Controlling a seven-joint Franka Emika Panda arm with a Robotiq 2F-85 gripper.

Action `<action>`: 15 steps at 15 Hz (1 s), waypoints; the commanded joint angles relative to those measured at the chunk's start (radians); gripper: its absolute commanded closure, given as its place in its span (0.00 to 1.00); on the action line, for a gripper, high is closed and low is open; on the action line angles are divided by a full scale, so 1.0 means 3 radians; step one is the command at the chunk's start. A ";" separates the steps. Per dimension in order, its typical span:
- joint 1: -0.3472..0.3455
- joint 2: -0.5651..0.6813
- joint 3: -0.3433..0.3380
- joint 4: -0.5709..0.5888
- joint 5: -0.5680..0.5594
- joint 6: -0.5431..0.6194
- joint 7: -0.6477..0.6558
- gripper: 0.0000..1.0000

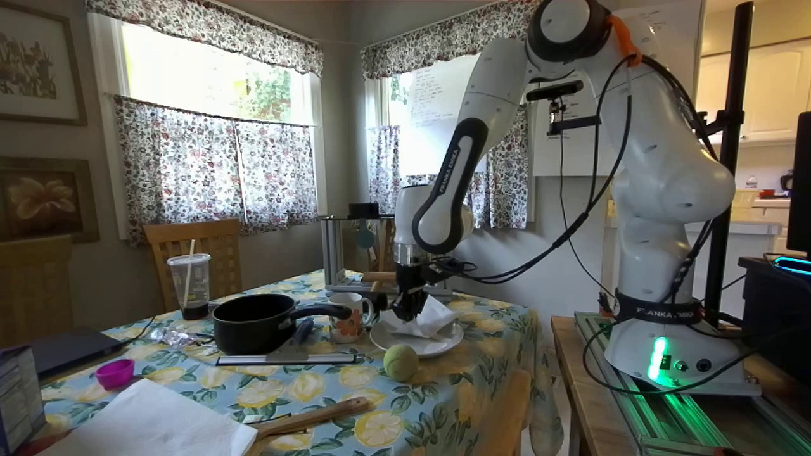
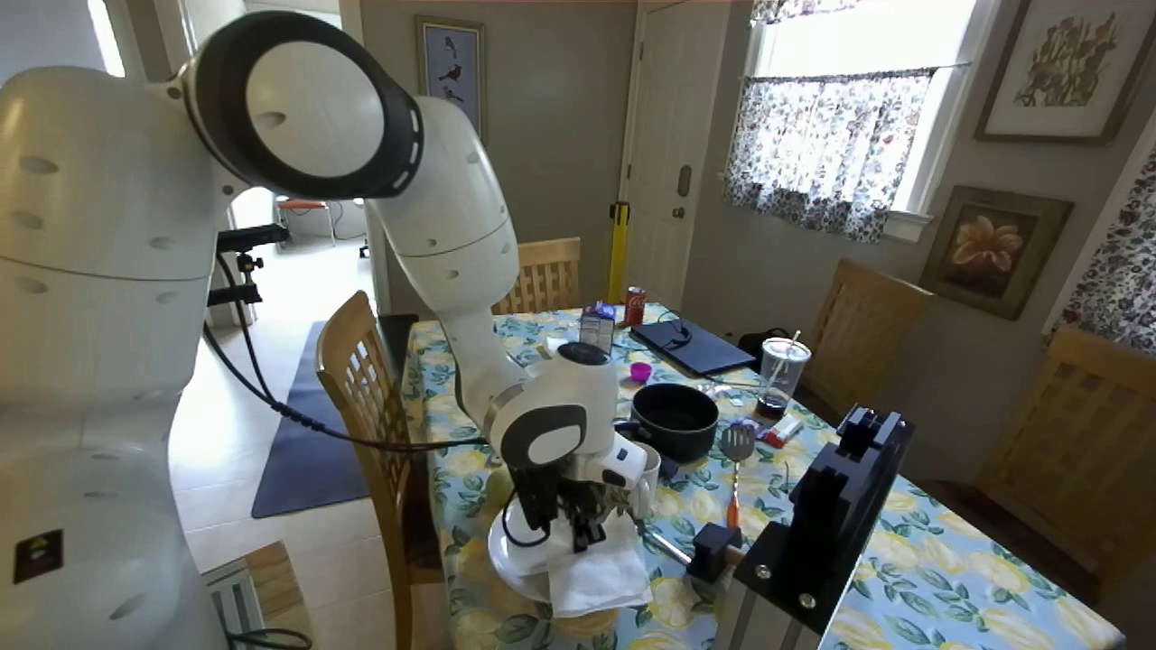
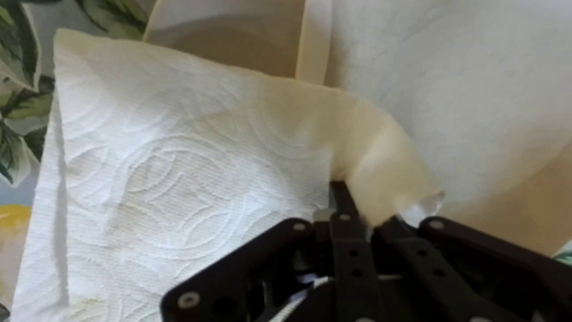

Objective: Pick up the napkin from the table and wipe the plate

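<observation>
Between the 2 black fingers [image 3: 351,259], an upturned fold of the white napkin [image 3: 192,179] is pinched; they are closed on it near an edge, and most of it spreads out to their side. Below the fingers sits the plate [image 1: 441,347] on the table [image 1: 304,389], with the napkin partly over it; in an exterior view the napkin [image 2: 599,580] reaches past the rim. How hard it presses on the plate I cannot tell.

The napkin looks like embossed paper, so I judge it almost weightless, soft and thin: it should crease wherever it is pushed and follow the fingers without resisting. Only the part right under the fingers is likely to rub with any force; the spread beyond them will probably trail. This hold near the edge should do for a light wipe, but a bunched hold nearer the middle would put more napkin beneath the fingers and keep their hard tips off the plate. Dragged hard or dampened, the napkin may tear. The plate looks smooth and rigid, so the napkin should slide easily over it. Near the fingers, the mug [image 1: 346,328] and the ball [image 1: 401,363] call for short strokes.
</observation>
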 commanded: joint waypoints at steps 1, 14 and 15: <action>0.0133 0.0115 -0.0043 0.0117 -0.0102 0.0259 0.0089 1.00; -0.0733 0.0201 0.1317 0.0209 0.0734 -0.0053 -0.0860 1.00; -0.0774 0.0178 0.1336 0.0197 0.0808 -0.0176 -0.0928 1.00</action>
